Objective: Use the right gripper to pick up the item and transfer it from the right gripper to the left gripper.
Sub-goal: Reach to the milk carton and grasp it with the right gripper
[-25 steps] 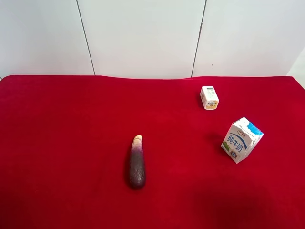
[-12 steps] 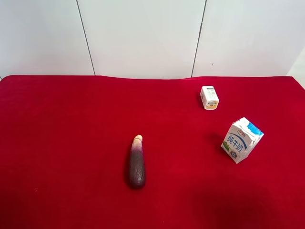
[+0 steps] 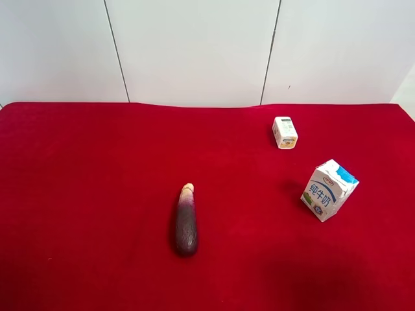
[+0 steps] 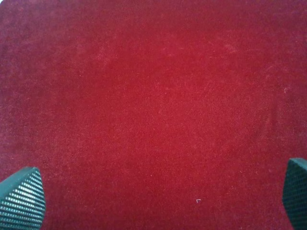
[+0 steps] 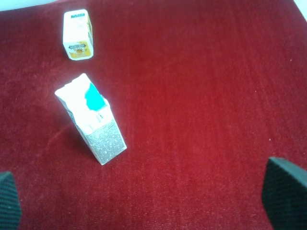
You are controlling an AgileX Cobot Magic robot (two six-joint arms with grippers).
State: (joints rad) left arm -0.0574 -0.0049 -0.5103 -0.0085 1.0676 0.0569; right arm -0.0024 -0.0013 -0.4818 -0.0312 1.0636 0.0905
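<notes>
The item, a white gable-top milk carton (image 3: pixel 329 190) with blue characters, stands on the red cloth at the exterior high view's right. The right wrist view shows the same carton (image 5: pixel 91 117) well ahead of my right gripper (image 5: pixel 146 199), whose dark fingertips (image 5: pixel 286 189) sit far apart at the picture's edges, open and empty. My left gripper (image 4: pixel 158 201) is open too, its fingertips (image 4: pixel 21 199) wide apart over bare red cloth, nothing between them. Neither arm appears in the exterior high view.
A smaller white box (image 3: pixel 284 132) lies beyond the carton, also seen as the small box (image 5: pixel 77 41) in the right wrist view. A purple eggplant (image 3: pixel 186 222) lies mid-table. The red cloth (image 3: pixel 97 168) ends at a white panelled wall behind.
</notes>
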